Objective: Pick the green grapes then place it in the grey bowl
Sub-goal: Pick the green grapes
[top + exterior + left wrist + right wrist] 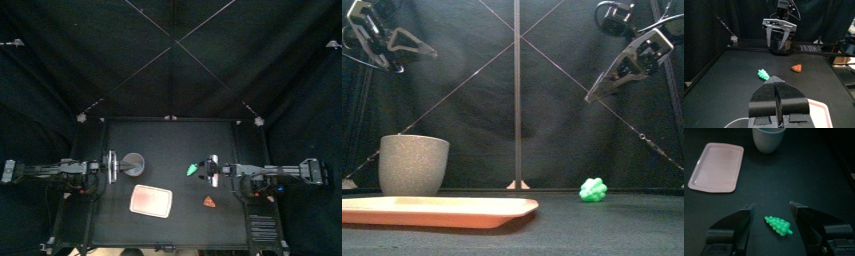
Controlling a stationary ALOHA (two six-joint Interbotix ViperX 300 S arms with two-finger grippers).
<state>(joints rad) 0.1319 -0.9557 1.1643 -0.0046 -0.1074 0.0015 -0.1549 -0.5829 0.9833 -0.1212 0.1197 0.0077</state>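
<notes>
Right hand (771,206), jaws spread and empty, hangs above the small green toy bunch of grapes (779,225), which sits in line with the gap between the jaws, its long axis slanting across that gap. Left hand (775,85), clenched on nothing, hangs farther off beside the tall grey speckled cup (134,162). Nothing crowds the grapes on the black surface (174,140), so in my judgement a straight descent has room.

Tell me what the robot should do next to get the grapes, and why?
Probably lower the right claw straight down. It is open, and its wrist view shows the grapes lying on the table in line with the gap between its jaws. The front view shows it hanging high above them, so closing now would likely catch nothing.
</notes>
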